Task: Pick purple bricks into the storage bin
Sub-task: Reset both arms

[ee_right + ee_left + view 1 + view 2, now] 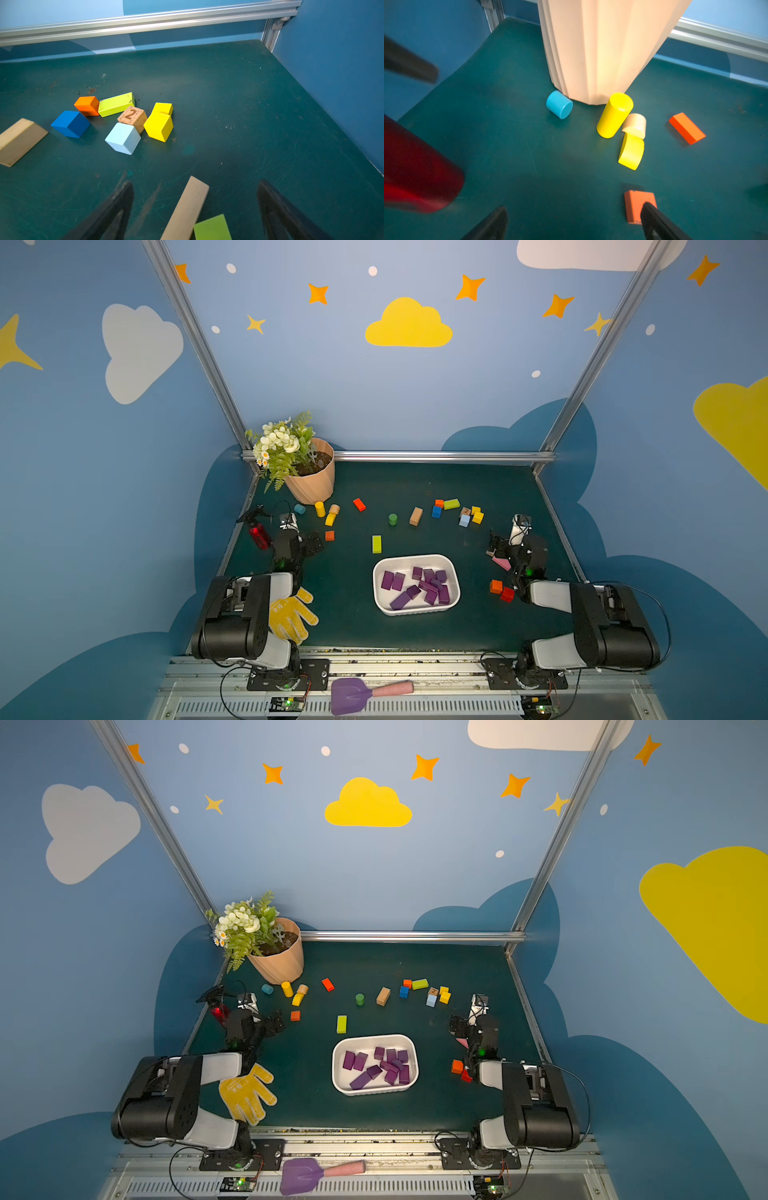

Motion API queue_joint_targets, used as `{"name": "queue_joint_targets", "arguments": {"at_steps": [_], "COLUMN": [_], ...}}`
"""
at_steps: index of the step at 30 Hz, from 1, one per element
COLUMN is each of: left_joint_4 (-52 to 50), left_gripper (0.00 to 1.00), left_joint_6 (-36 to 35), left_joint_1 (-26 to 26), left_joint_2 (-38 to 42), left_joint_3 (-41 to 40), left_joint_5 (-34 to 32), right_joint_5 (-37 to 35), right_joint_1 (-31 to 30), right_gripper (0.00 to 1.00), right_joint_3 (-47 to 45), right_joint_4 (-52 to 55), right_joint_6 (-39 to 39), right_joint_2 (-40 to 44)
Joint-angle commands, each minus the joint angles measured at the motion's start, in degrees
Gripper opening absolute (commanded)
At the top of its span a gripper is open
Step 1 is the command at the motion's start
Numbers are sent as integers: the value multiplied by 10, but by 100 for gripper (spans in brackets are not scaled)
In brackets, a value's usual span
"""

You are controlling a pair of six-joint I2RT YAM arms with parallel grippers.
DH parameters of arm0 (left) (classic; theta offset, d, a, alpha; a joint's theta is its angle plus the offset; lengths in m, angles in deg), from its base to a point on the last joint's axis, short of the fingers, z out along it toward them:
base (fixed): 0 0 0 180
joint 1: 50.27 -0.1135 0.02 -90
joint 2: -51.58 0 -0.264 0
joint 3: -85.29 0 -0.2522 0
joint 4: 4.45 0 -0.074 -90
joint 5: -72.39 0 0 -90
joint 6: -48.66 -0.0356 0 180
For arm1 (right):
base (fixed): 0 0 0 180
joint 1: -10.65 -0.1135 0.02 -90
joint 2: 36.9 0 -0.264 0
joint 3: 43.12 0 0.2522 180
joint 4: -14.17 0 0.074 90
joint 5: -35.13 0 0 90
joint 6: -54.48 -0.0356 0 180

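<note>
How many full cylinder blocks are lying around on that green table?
3. The blue cylinder lies on its side beside the flowerpot, the yellow cylinder stands upright next to it, and the green cylinder stands near a tan block. Others may be hidden.

the storage bin (377,593) sits on the desk (415,485) toward the front, about midway between the two arms, with the bricks (428,587) heaped in it. behind it a loose row of other blocks (416,516) runs from the flowerpot (311,485) in the far left corner toward the right side. the spray bottle (258,533) is at the left edge beside the left pincer (313,543), the glove (291,616) at the front left, the right pincer (494,547) well right of the bin, and the scoop (353,695) on the rail before the desk.
</note>
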Motion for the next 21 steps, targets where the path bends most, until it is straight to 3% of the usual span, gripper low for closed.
{"name": "queue_joint_targets", "arguments": {"at_steps": [1,5,13,21], "left_joint_4": [50,47,28,26], "left_gripper": [100,100,100,100], "left_joint_6": [-2,-1,-4,-6], "left_joint_1": [-3,-2,1,4], "left_joint_2": [-2,-3,-8,-8], "left_joint_3": [-2,-1,13,13], "left_joint_5": [3,0,-3,-10], "right_joint_5": [-6,-2,10,15], "right_joint_1": [-2,-7,-14,-12], "right_gripper": [93,93,94,94], "right_joint_3": [-10,-7,42,39], "right_joint_4": [-42,-70,20,21], "right_joint_6": [4,12,28,27], "right_joint_2": [-13,-44,-46,-43]}}
